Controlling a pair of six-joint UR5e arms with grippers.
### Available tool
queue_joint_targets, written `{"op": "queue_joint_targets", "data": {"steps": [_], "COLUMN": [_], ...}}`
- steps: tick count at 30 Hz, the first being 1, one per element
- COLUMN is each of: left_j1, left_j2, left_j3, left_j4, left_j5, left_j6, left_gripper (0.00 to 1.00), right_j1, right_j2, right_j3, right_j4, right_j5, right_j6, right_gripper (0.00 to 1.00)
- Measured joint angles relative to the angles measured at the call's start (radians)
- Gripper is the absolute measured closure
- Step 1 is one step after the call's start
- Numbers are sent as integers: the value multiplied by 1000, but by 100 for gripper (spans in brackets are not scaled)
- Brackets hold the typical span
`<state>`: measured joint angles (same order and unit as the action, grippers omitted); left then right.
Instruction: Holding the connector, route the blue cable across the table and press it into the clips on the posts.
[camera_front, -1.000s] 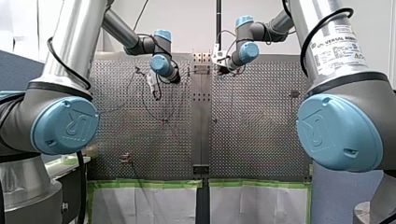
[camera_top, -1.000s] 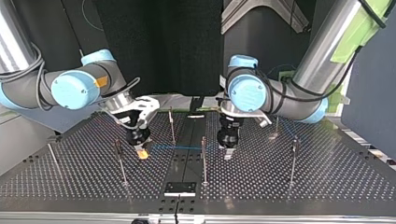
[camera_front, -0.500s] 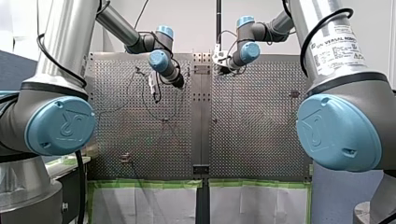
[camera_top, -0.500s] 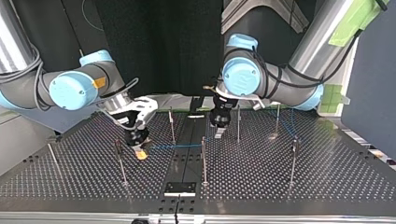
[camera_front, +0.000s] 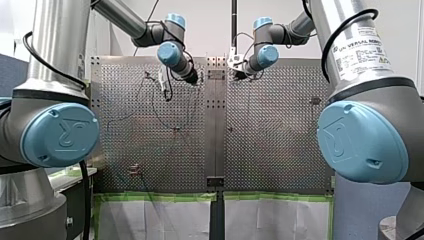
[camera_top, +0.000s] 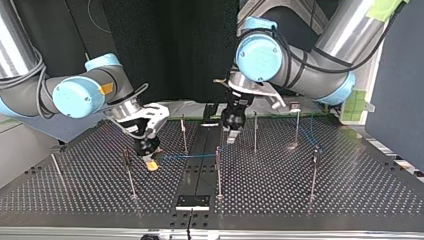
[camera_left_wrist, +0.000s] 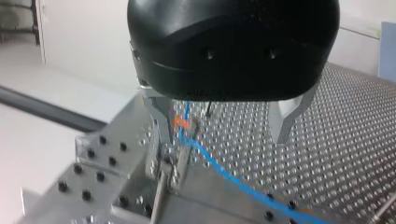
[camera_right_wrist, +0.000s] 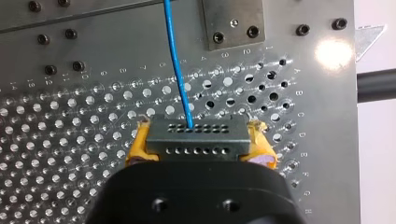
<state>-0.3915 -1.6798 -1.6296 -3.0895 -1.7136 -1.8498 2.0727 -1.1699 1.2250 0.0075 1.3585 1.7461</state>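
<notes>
Connector (camera_right_wrist: 196, 140), a dark block with rows of small holes, sits clamped crosswise between the yellow pads (camera_right_wrist: 137, 149) of my right gripper (camera_right_wrist: 198, 139), which is closed just to the block's width. The blue cable (camera_right_wrist: 175, 65) leaves the middle of the block and runs straight ahead over the perforated bench (camera_right_wrist: 56, 140). In the top view this gripper hangs low at the view's left, its tips near the surface, and the cable stretches from it level across to the thin post (camera_top: 218, 170) by the centre strip; whether it touches that post I cannot tell. My left gripper (camera_left_wrist: 223, 135) is spread wide and holds nothing, its metal fingers (camera_left_wrist: 161, 114) well apart. Under it the cable passes slantwise, closer to one finger than the other, just beside the clip on top of a post (camera_left_wrist: 159, 200); I cannot tell whether it is seated in the clip. In the top view my left gripper hangs clear above the bench, just behind the centre post. More blue cable shows by the far posts at that view's right.
</notes>
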Motion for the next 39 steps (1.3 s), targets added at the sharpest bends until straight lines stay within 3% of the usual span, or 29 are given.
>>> {"op": "queue_joint_targets", "data": {"steps": [6,12,19,30,39], "left_j1": [-48,-96,-148,-165,-163], "left_j2": [3,2,-5,-84,-172], "left_j3": [6,40,93,181,269], "left_j4": [20,52,47,-19,-37], "left_j5": [-20,-64,-97,-135,-158], "left_j6": [38,44,46,95,115], "left_gripper": [0,0,0,0,0], "right_j1": [-6,-11,-15,-20,-22], "right_j2": [0,0,0,0,0], "right_j3": [0,0,0,0,0], "right_j4": [-1,-1,-1,-2,-1], "right_j5": [-1,-1,-1,-2,-2], "right_j6": [2,3,3,4,4], "right_gripper": [100,100,100,100,100]}}
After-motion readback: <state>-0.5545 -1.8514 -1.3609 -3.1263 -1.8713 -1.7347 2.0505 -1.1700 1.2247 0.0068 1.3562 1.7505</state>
